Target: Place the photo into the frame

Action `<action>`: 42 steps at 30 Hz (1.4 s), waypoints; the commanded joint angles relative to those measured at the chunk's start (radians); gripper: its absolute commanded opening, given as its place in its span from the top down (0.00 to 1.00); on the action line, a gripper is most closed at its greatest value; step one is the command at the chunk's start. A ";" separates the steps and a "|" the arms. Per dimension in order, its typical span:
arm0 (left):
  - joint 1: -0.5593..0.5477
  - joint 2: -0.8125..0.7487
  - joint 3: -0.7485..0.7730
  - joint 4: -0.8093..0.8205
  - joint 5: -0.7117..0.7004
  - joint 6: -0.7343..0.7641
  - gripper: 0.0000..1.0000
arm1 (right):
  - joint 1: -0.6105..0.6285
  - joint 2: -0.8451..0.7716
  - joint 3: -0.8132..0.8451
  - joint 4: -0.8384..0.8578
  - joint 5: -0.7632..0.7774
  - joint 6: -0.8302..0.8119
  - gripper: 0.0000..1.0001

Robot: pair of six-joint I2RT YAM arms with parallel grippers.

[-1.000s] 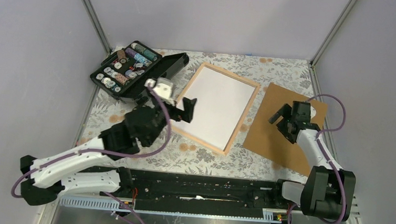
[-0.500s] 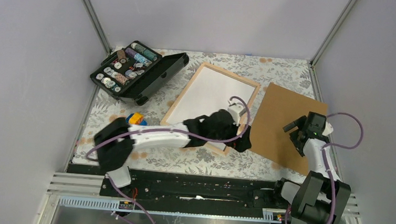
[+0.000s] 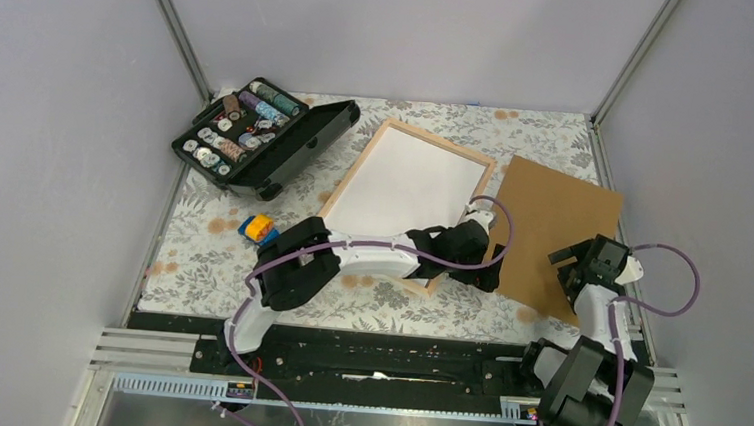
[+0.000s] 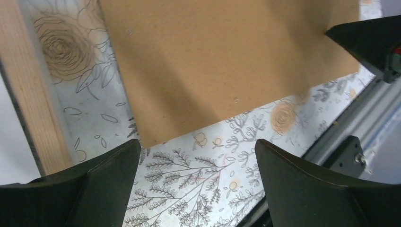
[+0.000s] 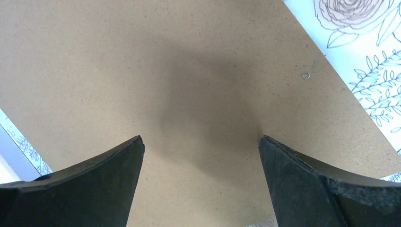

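Observation:
The pale wood frame (image 3: 355, 176) lies flat mid-table, and a white sheet (image 3: 410, 185) fills its centre. The dark glossy photo is not in view. A plain brown backing board (image 3: 553, 225) lies right of the frame. My left gripper (image 3: 484, 273) is open and empty, low over the tablecloth at the board's near left corner (image 4: 156, 137). In the left wrist view it (image 4: 196, 142) has the frame's edge (image 4: 33, 99) on its left. My right gripper (image 3: 575, 262) is open and empty above the board's near right part (image 5: 189, 85), jaws wide in the right wrist view (image 5: 199, 139).
An open black case (image 3: 287, 147) of thread spools sits at the far left. A small orange and blue object (image 3: 259, 228) lies left of the frame. The metal rail (image 3: 393, 359) runs along the near edge. Grey walls stand close on three sides.
My left arm has swung from the frame's left side across its near edge to the board's near left corner. My right gripper has drawn back toward the near right of the board.

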 commanded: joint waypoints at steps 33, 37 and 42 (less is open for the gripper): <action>0.108 -0.202 -0.280 0.678 0.278 -0.443 0.11 | -0.034 0.072 -0.057 0.061 -0.420 -0.039 0.09; 0.119 -0.260 -0.334 0.731 0.279 -0.463 0.11 | -0.032 0.074 -0.073 0.084 -0.500 -0.044 0.10; 0.127 -0.323 -0.378 0.728 0.264 -0.467 0.11 | -0.020 0.083 -0.080 0.100 -0.564 -0.047 0.11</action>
